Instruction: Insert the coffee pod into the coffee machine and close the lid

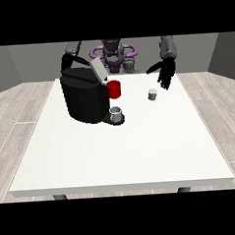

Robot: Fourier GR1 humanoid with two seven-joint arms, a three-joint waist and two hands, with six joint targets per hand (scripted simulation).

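Just small grey upright coffee pod [152, 94]

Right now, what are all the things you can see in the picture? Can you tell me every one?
Table: one, white, fills the middle of the view.
Coffee machine: one, black, on the table's left part, its lid tilted up.
Red cup: one, red, just right of the machine.
Grey cup: one, grey, on the machine's base at the front.
Coffee pod: one, small and grey, on the table right of the red cup.
Floor: pale wood planks around the table.
Hand at the view's right: one, black, fingers spread, above the pod, apart from it.
Other hand: hidden behind the machine.
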